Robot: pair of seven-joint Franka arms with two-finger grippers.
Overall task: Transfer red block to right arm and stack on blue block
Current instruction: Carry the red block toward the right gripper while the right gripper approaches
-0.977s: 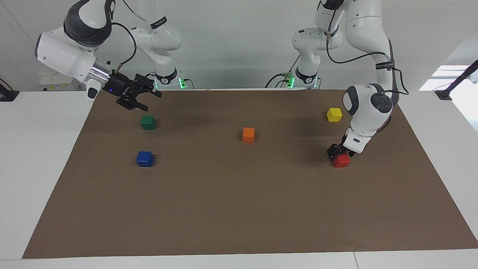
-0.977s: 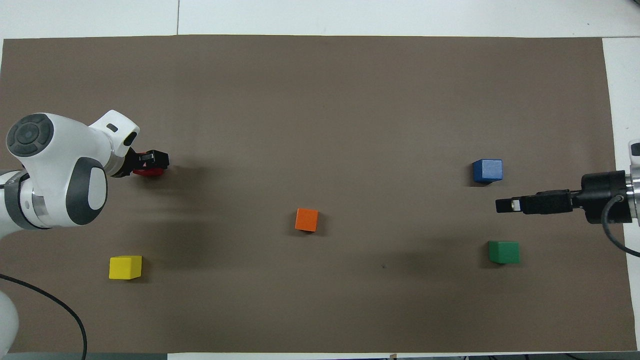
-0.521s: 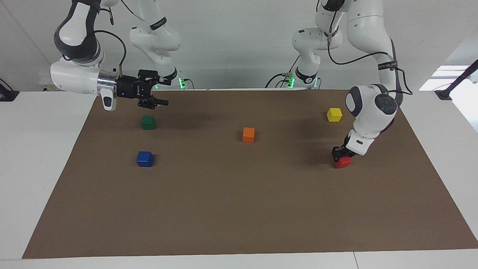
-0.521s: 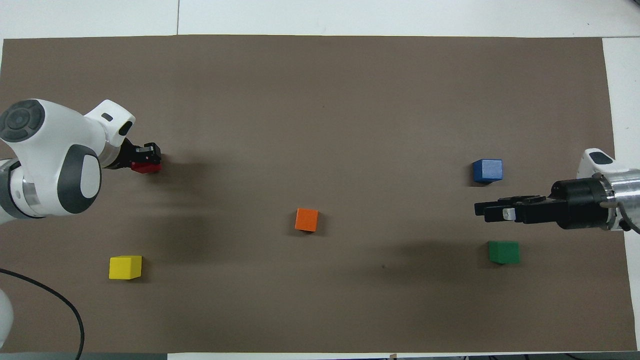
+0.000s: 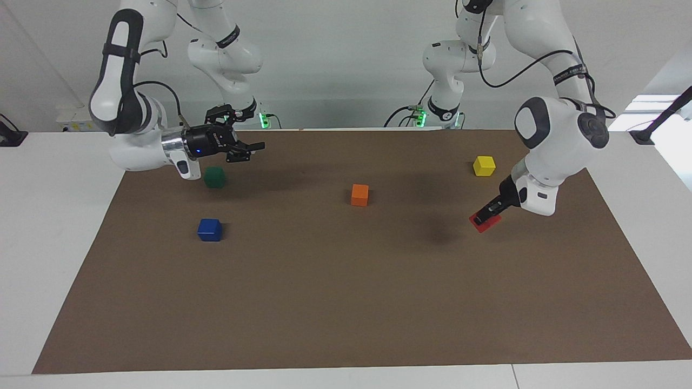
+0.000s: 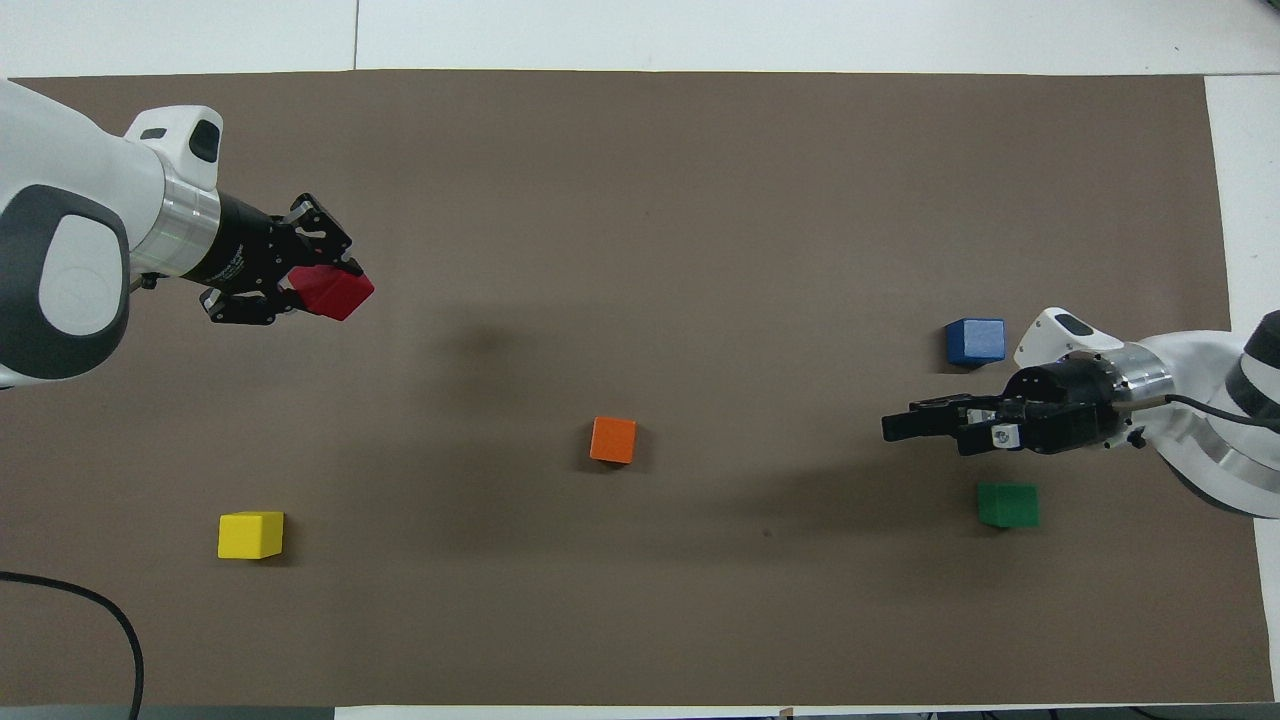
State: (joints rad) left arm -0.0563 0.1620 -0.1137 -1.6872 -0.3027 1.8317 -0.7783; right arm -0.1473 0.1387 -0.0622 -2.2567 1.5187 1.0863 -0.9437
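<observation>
My left gripper [image 5: 488,215] [image 6: 322,283] is shut on the red block [image 5: 485,222] [image 6: 335,292]. It holds the block tilted, well above the brown mat at the left arm's end of the table. The blue block [image 5: 209,229] [image 6: 975,341] sits on the mat at the right arm's end. My right gripper [image 5: 247,151] [image 6: 905,425] hangs open and holds nothing. It is over the mat close to the green block [image 5: 214,176] [image 6: 1007,504] and points toward the table's middle.
An orange block [image 5: 359,195] [image 6: 613,440] lies mid-table. A yellow block [image 5: 484,166] [image 6: 250,534] sits nearer to the robots at the left arm's end. The brown mat [image 5: 346,302] [image 6: 640,180] covers most of the white table.
My left gripper closed on the red block, lifted it off the mat and tilted it. My right arm moved, and its gripper levelled and advanced toward the middle.
</observation>
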